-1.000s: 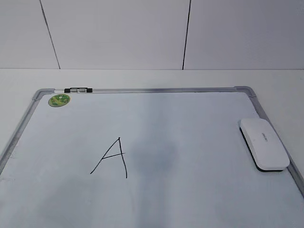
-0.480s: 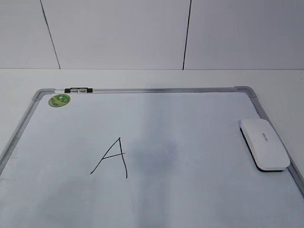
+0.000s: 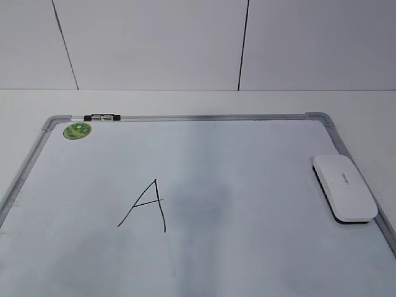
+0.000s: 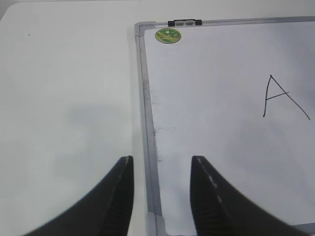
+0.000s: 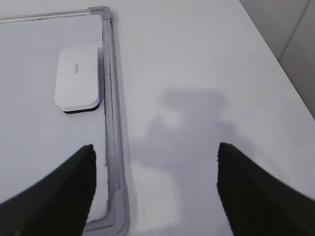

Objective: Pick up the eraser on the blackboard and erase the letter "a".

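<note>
The white eraser (image 3: 344,187) lies flat at the right edge of the blackboard (image 3: 204,116), a white board with a grey frame. It also shows in the right wrist view (image 5: 77,78). No cursive lowercase "a" shows; only an angular capital "A" (image 3: 145,207) is drawn left of the middle, also in the left wrist view (image 4: 283,96). My left gripper (image 4: 162,160) is open and empty above the board's left frame (image 4: 146,123). My right gripper (image 5: 155,147) is wide open and empty, above the board's near right corner (image 5: 115,206). Neither gripper shows in the exterior view.
A small black-and-clear marker (image 3: 103,117) rests on the board's top frame, above a round green sticker (image 3: 77,130). A faint grey smudge (image 3: 204,204) lies right of the capital "A". White table surrounds the board; a white panelled wall stands behind.
</note>
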Controlling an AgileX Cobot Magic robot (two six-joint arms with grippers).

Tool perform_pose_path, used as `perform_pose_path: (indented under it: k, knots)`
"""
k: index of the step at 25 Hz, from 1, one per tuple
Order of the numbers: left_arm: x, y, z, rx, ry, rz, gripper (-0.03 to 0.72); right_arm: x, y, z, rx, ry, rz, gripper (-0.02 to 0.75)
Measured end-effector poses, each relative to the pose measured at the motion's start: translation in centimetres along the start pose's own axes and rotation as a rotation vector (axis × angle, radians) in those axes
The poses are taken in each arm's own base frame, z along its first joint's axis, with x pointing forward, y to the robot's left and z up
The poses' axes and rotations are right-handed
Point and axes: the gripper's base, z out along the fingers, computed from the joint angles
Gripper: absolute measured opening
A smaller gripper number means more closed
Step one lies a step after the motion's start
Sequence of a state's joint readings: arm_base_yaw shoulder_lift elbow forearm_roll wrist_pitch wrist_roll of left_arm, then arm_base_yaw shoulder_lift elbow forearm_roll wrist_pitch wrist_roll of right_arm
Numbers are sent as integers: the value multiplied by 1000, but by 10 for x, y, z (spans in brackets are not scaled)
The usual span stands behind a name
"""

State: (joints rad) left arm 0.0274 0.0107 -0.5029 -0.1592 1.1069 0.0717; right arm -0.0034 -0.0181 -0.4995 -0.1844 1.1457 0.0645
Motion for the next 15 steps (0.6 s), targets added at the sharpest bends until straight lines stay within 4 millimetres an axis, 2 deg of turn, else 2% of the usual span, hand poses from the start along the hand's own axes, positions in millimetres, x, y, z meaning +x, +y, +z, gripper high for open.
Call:
perform_pose_path:
  k: [15]
  knots:
    - [0, 0, 0, 0, 0, 0, 244, 0, 0, 0, 0, 0, 0, 586]
